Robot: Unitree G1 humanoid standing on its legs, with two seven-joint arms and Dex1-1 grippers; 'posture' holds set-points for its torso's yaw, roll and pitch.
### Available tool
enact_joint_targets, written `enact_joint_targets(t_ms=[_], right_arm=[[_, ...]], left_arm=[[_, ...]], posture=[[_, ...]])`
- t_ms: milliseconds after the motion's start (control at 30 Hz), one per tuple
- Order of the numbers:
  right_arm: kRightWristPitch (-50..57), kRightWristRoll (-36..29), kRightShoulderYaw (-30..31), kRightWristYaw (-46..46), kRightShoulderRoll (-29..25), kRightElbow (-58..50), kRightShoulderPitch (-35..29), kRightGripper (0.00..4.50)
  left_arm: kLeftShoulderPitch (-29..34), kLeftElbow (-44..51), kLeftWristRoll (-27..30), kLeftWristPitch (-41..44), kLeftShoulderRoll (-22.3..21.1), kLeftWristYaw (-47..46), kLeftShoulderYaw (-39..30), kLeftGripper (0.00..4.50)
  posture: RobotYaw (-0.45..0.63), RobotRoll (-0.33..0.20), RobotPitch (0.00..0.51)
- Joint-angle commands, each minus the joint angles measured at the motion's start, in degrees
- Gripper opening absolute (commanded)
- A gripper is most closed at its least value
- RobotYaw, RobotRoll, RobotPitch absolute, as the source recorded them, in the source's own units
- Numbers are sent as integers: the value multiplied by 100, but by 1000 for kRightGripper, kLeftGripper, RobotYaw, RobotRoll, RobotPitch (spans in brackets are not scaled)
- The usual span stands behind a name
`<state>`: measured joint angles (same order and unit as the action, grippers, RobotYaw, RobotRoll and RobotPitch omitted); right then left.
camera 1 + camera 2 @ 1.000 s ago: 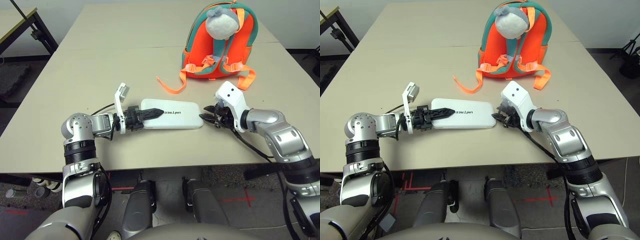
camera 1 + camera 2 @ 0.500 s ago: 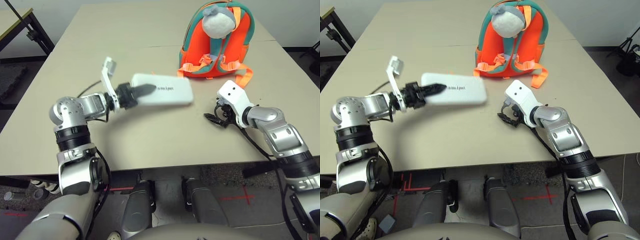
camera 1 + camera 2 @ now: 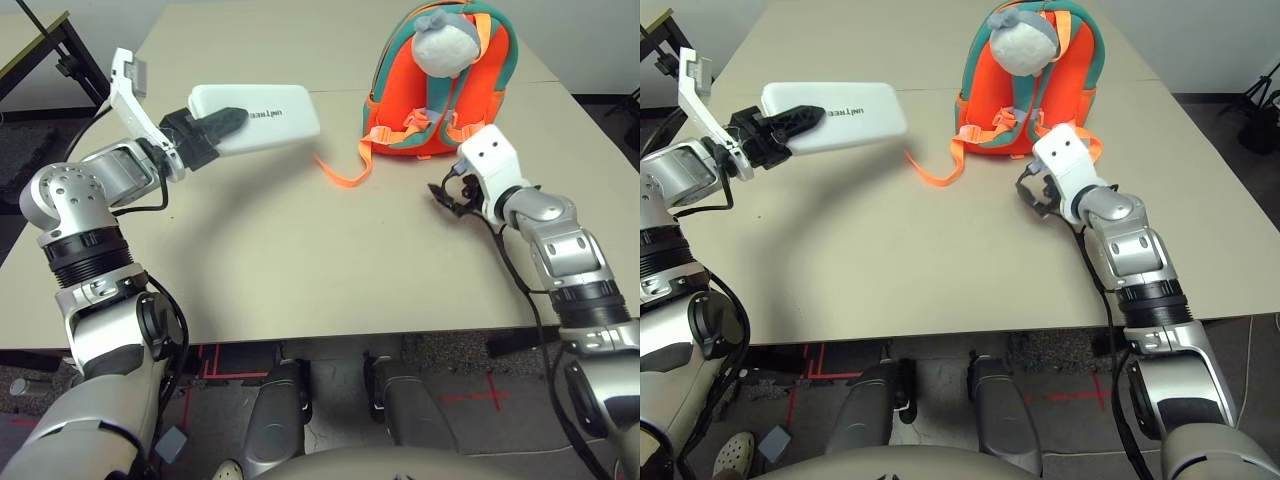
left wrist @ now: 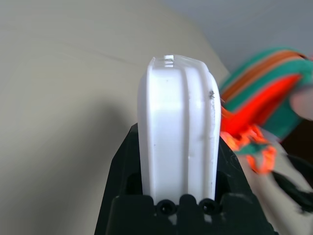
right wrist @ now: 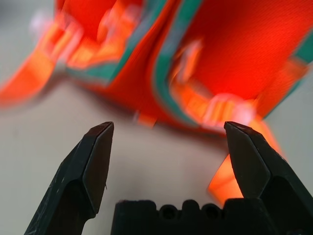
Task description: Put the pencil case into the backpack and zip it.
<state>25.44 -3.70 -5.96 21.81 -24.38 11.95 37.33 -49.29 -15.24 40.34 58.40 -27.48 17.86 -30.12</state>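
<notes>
Table [image 3: 250, 260] first: broad and beige, with the backpack [image 3: 410, 110] sitting toward its far side, straps facing the robot, a grey-white plush toy [image 3: 445, 42] at its top and one loose orange strap [image 3: 345, 172] trailing across the surface. I cannot see the zip or any opening from here.

The right gripper [image 5: 171, 161] hovers low near the bag's bottom edge, fingers spread wide with nothing between them, pointed at the straps and buckles.

The left gripper [image 3: 205, 130] is raised above the table's left side, well apart from the bag, clamped on one short end of the pencil case [image 3: 265, 112], which juts out level toward the backpack.

That case looks rigid and light, since it cantilevers without sagging, but its smooth shell seems slippery; an end grip could let it pivot. The soft backpack will likely collapse unless its opening is held.
</notes>
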Motion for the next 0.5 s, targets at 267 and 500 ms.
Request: enact_joint_targets(t_ms=[267,500], right_arm=[[345,-1135,-765,-315,799,401,684,4500],[-506,-979,-710,-551,811,1940,1461,4500]], left_arm=[[-211,-419,-373,-1347,228,-178,197,1276],[-309,-546,-420,-1554,376,-143,438,1275]], posture=[[-66,0,143],[-68,0,143]])
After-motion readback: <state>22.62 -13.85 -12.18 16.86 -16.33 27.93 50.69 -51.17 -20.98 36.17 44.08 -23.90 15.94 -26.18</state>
